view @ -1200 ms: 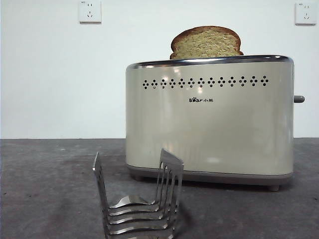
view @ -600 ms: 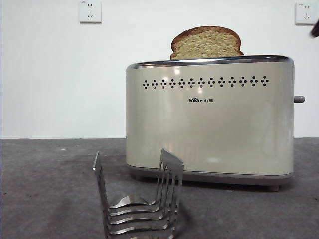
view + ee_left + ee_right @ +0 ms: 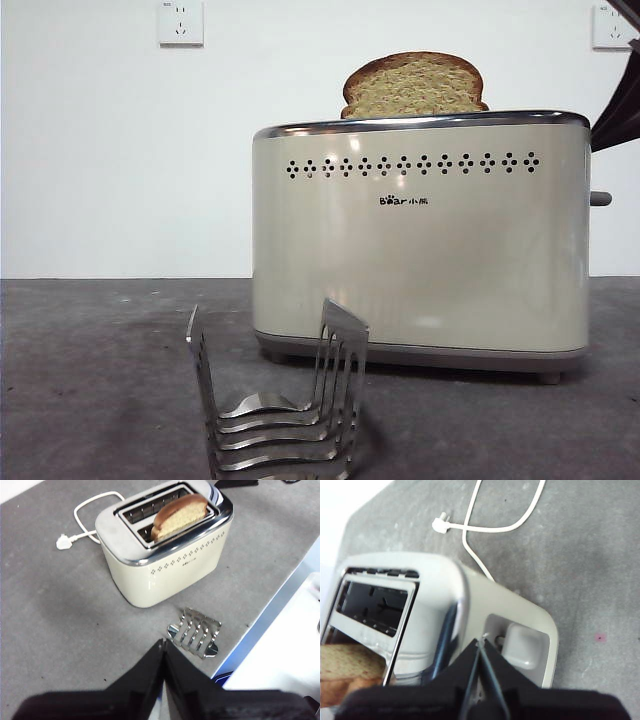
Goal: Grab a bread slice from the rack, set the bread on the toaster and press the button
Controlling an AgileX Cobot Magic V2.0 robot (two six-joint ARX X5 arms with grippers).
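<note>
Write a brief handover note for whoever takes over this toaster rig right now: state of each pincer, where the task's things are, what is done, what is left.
Left pincer: shut, empty, high above the rack, still moving.
Right pincer: shut, empty, over the toaster's lever end.
Slice of bread: standing in a toaster slot, top sticking out.
Rack: on the table in front of the toaster, holding nothing.
Button: up, not touched.
Done: bread moved from rack to toaster.
Left: press the button down with the right pincer.

Left end effector (image 3: 163, 652) jaws closed together, empty, above desk (image 3: 50, 610). Slice of bread (image 3: 179, 516) upright in toaster (image 3: 165, 545) slot. Rack (image 3: 195, 634) empty, near toaster. White cord (image 3: 92, 517) unplugged.
</note>
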